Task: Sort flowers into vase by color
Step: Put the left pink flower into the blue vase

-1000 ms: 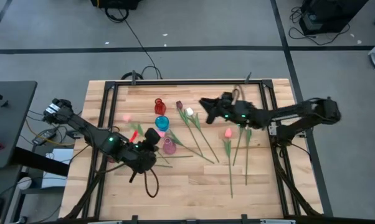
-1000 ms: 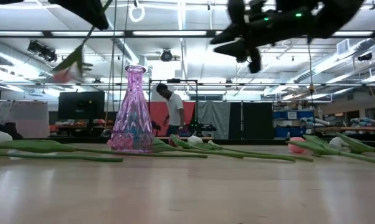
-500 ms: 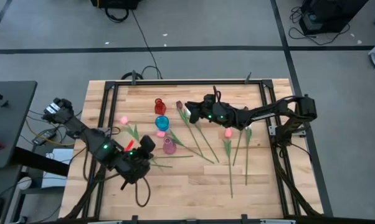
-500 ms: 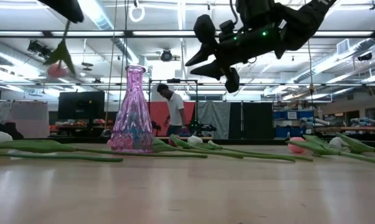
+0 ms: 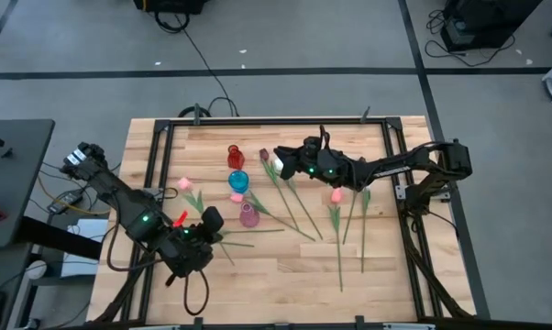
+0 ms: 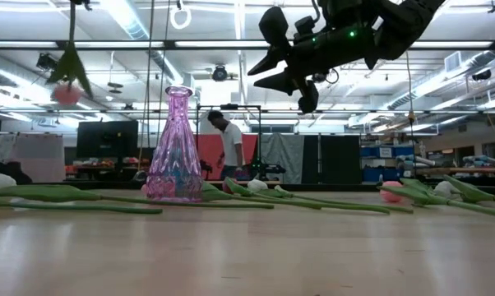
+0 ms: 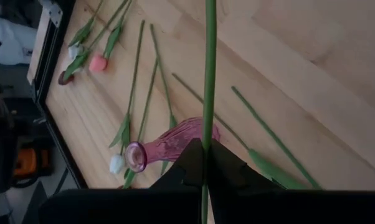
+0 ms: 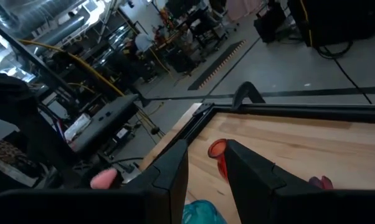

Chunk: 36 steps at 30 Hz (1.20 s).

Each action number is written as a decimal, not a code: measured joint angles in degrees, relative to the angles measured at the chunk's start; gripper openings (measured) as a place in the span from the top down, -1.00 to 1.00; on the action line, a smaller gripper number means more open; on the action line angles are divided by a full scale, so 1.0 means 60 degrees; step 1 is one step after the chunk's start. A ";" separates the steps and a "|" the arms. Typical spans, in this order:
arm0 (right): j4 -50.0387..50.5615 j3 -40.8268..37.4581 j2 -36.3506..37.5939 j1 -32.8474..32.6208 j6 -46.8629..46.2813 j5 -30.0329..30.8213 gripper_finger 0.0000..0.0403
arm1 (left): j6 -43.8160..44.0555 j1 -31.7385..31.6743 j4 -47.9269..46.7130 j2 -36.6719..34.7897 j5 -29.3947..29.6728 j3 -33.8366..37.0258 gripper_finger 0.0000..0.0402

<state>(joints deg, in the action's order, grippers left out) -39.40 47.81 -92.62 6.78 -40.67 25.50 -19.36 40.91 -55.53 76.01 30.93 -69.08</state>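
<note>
Above the pale wooden worktop [image 5: 285,261], toward seven o'clock of the pink glass vase [image 5: 248,215], the left pincer [image 5: 205,223] is clamped on a pink artificial tulip with a thin green stem [image 5: 186,185], holding it in the air. At one o'clock of that vase, the right pincer [image 5: 282,156] hovers with fingers apart, empty. Other long-stemmed tulips [image 5: 290,197] lie scattered at three o'clock.
</note>
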 joint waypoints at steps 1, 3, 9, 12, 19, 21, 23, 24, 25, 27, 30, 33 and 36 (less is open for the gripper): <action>0.0000 0.0000 0.0000 0.0010 0.0029 -0.0011 0.41 | -0.0076 0.0000 0.0121 0.0000 -0.0086 0.0000 0.94; 0.0013 0.0000 0.0000 0.0053 0.0040 -0.0092 0.41 | -0.0235 -0.0001 0.0328 0.0000 -0.0192 0.0000 0.94; 0.0012 0.0000 0.0000 0.0206 0.0052 -0.0517 0.41 | -0.0247 -0.0020 -0.0064 0.0000 0.0046 0.0000 0.94; 0.0020 0.0000 0.0000 0.0326 0.0102 -0.0735 0.41 | -0.0125 -0.0144 -0.0594 0.0000 0.0589 0.0000 0.94; 0.0073 0.0000 0.0000 0.0611 0.0550 -0.1358 0.41 | 0.0296 -0.0660 -0.1692 0.0004 0.0968 0.0000 0.94; 0.0236 0.0000 0.0000 0.0633 0.0559 -0.1567 0.41 | 0.0259 -0.0773 -0.1995 0.0004 0.1247 0.0000 0.94; 0.0377 0.0000 0.0000 0.0625 0.0559 -0.1749 0.41 | 0.0255 -0.0871 -0.2317 0.0004 0.1609 0.0000 0.94; 0.0404 0.0000 0.0000 0.0620 0.0559 -0.1825 0.41 | 0.0252 -0.0922 -0.2448 0.0004 0.1750 0.0000 0.94; 0.0424 0.0000 0.0000 0.0620 0.0544 -0.1947 0.41 | 0.0247 -0.0973 -0.2556 0.0004 0.1860 0.0000 0.94; 0.0505 0.0000 0.0000 0.0620 0.0482 -0.2093 0.41 | 0.0144 -0.1071 -0.2736 0.0004 0.2002 0.0000 0.94; 0.0555 0.0000 0.0000 0.0623 0.0458 -0.2455 0.41 | 0.0056 -0.1129 -0.2930 0.0004 0.2119 -0.0002 0.94; 0.0555 0.0000 0.0000 0.0687 0.0453 -0.2786 0.41 | 0.0001 -0.1129 -0.3033 0.0011 0.2173 -0.0004 0.94; 0.0570 0.0000 0.0000 0.0779 0.0449 -0.3027 0.41 | -0.0727 -0.1129 -0.3023 0.0022 0.2184 -0.0004 0.94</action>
<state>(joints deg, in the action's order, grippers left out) -35.98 47.81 -92.62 11.45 -37.98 7.34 -23.72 34.13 -73.67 76.14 44.03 -69.10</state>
